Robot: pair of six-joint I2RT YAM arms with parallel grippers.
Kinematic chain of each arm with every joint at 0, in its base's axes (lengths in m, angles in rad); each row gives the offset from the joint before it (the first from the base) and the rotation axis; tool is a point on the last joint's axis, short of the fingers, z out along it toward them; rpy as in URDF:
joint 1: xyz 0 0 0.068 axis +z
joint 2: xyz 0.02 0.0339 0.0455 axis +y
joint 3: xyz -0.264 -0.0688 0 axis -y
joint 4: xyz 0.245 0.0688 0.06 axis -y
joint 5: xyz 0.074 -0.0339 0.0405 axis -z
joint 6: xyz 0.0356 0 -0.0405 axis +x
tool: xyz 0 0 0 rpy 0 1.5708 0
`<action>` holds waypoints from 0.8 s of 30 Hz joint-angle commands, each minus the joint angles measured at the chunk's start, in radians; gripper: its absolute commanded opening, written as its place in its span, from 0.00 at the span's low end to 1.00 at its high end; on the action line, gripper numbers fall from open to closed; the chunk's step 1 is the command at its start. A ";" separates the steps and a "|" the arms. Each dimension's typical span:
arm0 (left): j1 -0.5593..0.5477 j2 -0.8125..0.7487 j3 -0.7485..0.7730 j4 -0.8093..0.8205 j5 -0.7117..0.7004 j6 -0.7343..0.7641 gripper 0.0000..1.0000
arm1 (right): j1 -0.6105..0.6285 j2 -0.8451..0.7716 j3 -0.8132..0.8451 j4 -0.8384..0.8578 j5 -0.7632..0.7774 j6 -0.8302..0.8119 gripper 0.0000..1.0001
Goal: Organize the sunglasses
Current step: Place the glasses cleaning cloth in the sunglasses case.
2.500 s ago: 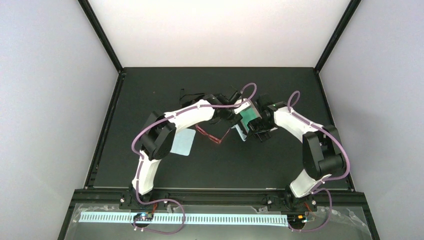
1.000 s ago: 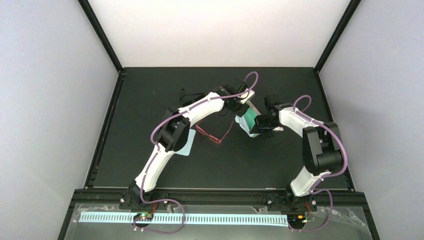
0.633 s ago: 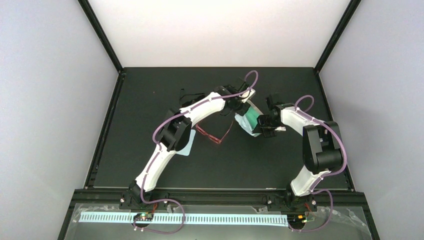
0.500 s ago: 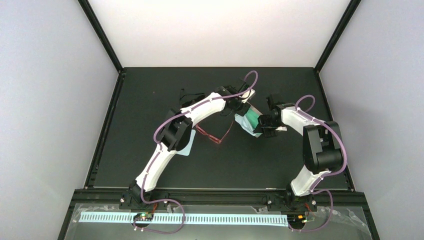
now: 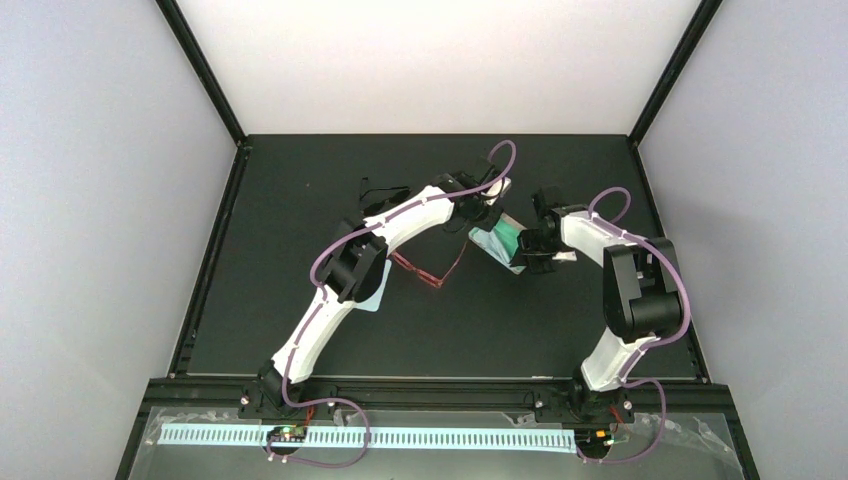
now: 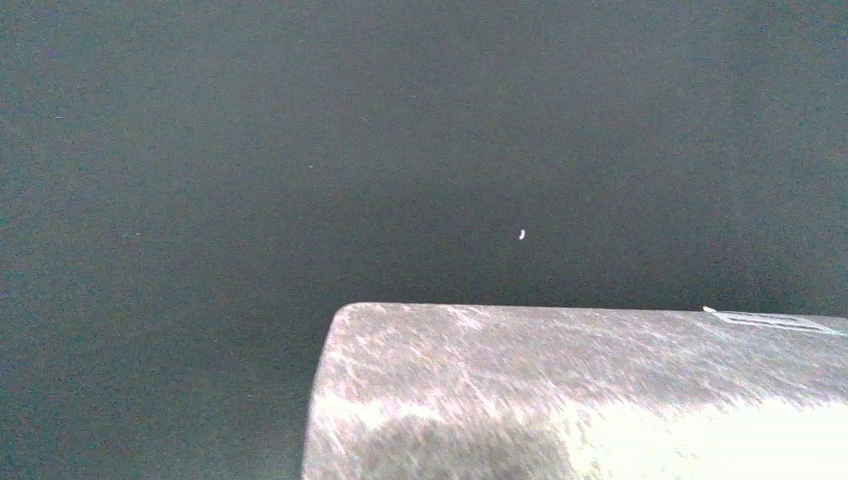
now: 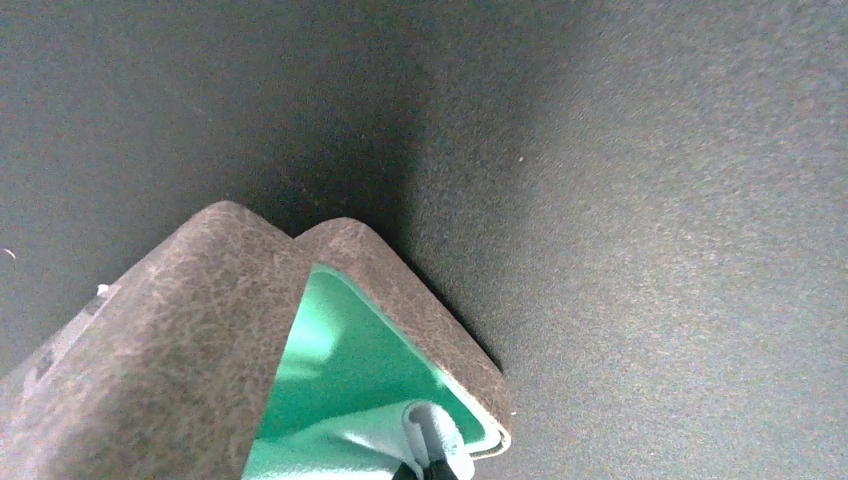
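The left pincer, clamped apparently on the green-lined glasses case (image 5: 496,240), and right pincer, clamped on the pale blue cloth in its mouth, should clear the mouth so the red-framed sunglasses (image 5: 428,270) slide in.

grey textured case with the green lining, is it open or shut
Open. In the right wrist view the grey textured case gapes, green lining showing between its flaps; the top view shows that green too.

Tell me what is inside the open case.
Green lining and a pale blue cloth show inside the case; the sunglasses lie outside it on the table. Its flaps hide the deeper part.
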 commanded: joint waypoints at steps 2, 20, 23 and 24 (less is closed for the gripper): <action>0.006 0.036 0.054 0.012 -0.054 -0.030 0.02 | -0.016 0.013 0.017 -0.054 0.072 0.019 0.07; -0.003 0.067 0.070 0.025 -0.020 -0.048 0.18 | -0.044 -0.101 0.021 -0.033 0.161 0.025 0.33; -0.004 0.057 0.089 0.022 -0.025 -0.064 0.30 | -0.048 -0.120 0.016 -0.031 0.145 -0.022 0.44; -0.003 0.052 0.089 0.021 -0.029 -0.068 0.34 | -0.050 -0.123 0.016 -0.036 0.137 -0.043 0.47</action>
